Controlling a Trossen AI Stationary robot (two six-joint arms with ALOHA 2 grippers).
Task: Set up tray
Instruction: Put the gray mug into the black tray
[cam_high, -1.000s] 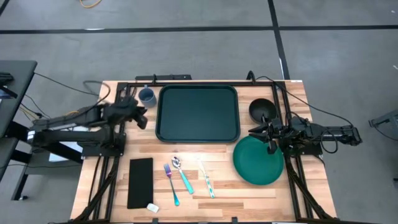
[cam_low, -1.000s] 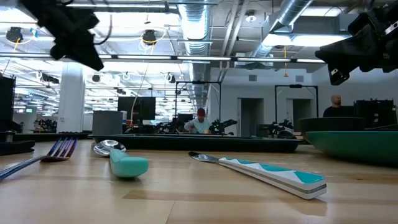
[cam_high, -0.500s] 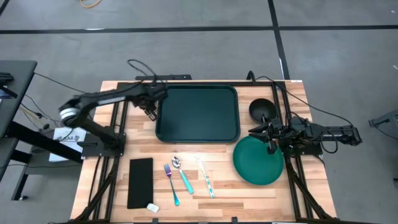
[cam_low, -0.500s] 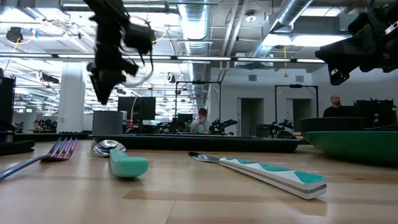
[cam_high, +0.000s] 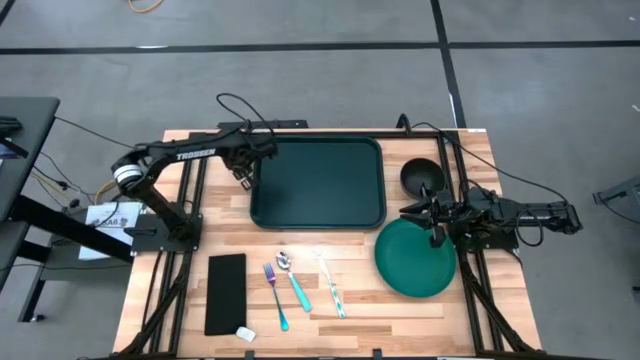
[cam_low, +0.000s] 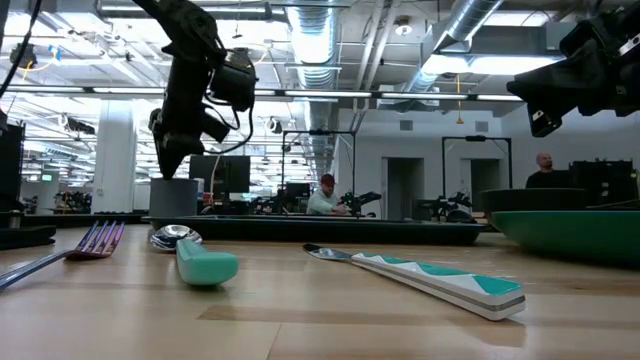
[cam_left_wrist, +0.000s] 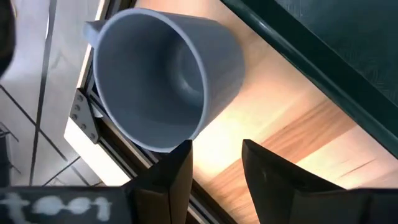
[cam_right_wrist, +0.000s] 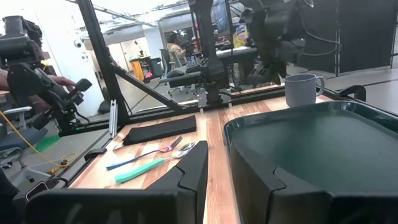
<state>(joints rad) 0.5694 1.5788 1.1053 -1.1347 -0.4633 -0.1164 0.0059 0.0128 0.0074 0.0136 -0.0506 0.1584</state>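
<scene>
A grey-blue cup (cam_left_wrist: 161, 81) stands upright on the wood by the far left corner of the dark green tray (cam_high: 318, 182). My left gripper (cam_left_wrist: 217, 155) hangs over it, tipped down and open, with its fingertips just short of the cup's rim. In the low view the gripper (cam_low: 168, 162) is a little above the cup (cam_low: 172, 197). Whether one finger grazes the rim, I cannot tell. My right gripper (cam_high: 425, 212) waits level at the table's right side, over the far edge of the round green plate (cam_high: 415, 258). A narrow gap shows between its fingers and nothing is in them.
A black bowl (cam_high: 420, 176) stands right of the tray. Near the front lie a black napkin (cam_high: 226, 292), a fork (cam_high: 275, 290), a spoon (cam_high: 293, 280) and a knife (cam_high: 332, 288). A small white piece (cam_high: 245, 333) lies at the napkin's near end.
My left arm has swung out from the table's left edge toward the tray's far left corner. Its gripper has tipped from nearly level to pointing steeply down and has come down over the cup. Most of the move fell in the first half second. The cup has not moved.
</scene>
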